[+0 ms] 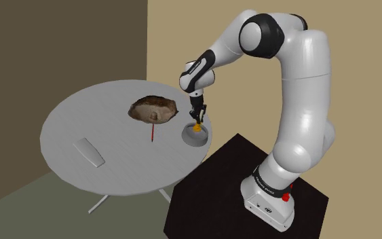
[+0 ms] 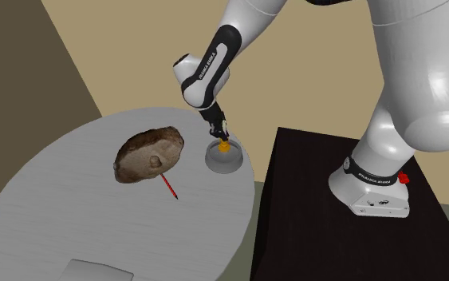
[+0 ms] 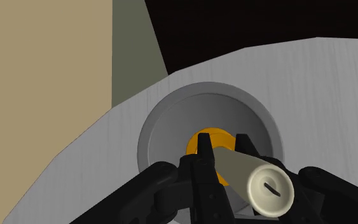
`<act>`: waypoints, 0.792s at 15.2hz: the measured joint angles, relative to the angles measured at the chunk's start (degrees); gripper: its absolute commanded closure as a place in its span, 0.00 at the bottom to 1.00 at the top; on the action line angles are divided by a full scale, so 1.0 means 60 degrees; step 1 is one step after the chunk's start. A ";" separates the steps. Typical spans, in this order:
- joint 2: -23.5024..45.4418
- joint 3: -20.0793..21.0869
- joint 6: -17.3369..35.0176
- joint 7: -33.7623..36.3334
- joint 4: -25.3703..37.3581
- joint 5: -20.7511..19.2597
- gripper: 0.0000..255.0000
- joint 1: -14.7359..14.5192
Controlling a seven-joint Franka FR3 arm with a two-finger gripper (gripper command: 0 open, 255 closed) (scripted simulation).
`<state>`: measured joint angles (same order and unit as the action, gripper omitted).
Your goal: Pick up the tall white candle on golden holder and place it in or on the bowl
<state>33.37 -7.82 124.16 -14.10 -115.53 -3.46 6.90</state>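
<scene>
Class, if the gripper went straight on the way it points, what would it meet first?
Probably the grey bowl: the gripper points down into it, and the golden holder of the clasped candle would touch first.

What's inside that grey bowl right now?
A golden holder hangs at the middle of the bowl, bearing the white candle, which the gripper clasps. The bowl's floor under the holder is covered, so I can't tell whether they touch.
</scene>
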 measured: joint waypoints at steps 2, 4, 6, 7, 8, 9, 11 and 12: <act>0.0262 0.0017 0.0161 -0.0002 0.0100 0.0021 1.00 0.0022; 0.0382 0.0028 0.0262 0.0008 0.0118 0.0032 1.00 0.0026; 0.0405 0.0030 0.0286 0.0009 0.0118 0.0033 1.00 0.0027; 0.0411 0.0030 0.0292 0.0009 0.0119 0.0034 1.00 0.0028; 0.0415 0.0031 0.0294 0.0009 0.0122 0.0034 1.00 0.0028; 0.0416 0.0031 0.0295 0.0009 0.0122 0.0034 1.00 0.0028; 0.0416 0.0031 0.0295 0.0009 0.0122 0.0034 0.00 0.0028; 0.0416 0.0031 0.0295 0.0009 0.0122 0.0034 0.00 0.0028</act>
<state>35.87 -7.63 125.93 -14.04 -114.79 -3.26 7.07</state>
